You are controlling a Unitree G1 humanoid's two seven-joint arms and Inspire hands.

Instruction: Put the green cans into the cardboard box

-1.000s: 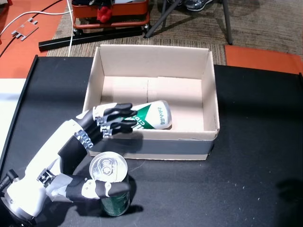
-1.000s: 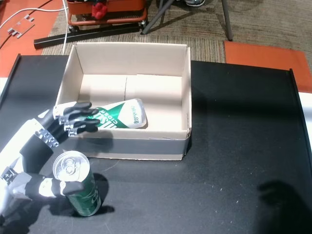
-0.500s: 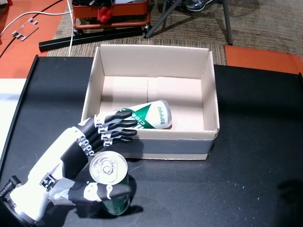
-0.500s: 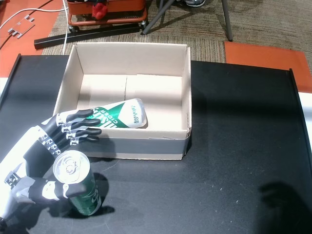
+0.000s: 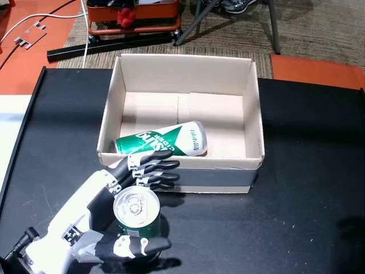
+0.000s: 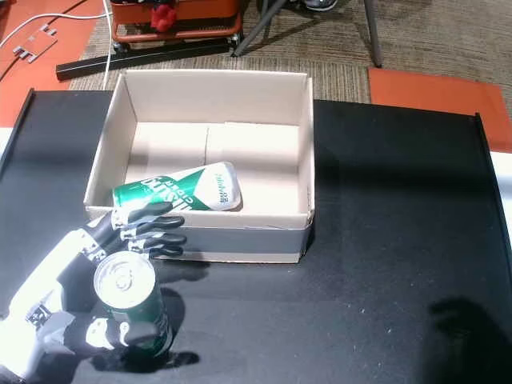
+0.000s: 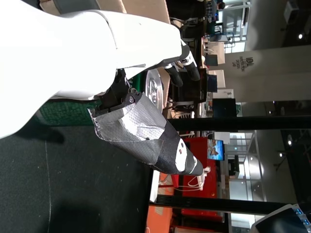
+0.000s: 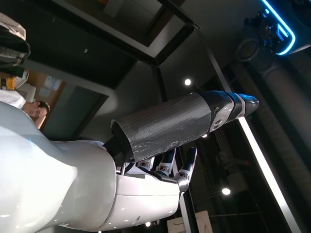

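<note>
One green can (image 5: 159, 141) (image 6: 176, 190) lies on its side inside the cardboard box (image 5: 254, 103) (image 6: 306, 136), near the front wall. A second green can (image 5: 137, 212) (image 6: 128, 286) stands upright on the black table in front of the box. My left hand (image 5: 94, 214) (image 6: 68, 284) is open around this can. Its fingers (image 5: 154, 168) reach straight past the can's far side to the box's front wall, and the thumb (image 5: 142, 245) lies on the near side. In the left wrist view the left hand (image 7: 121, 97) fills much of the frame's left half. My right hand (image 8: 160, 165) shows only in its wrist view, open and holding nothing.
A red cart (image 5: 134, 14) and chair legs (image 5: 194, 23) stand on the floor beyond the table. The table's left edge (image 5: 23, 131) runs close to my left arm. Black tabletop (image 5: 308, 188) extends to the right of the box.
My left hand has stayed open around the upright can and moved only slightly. The can in the box stays put.
</note>
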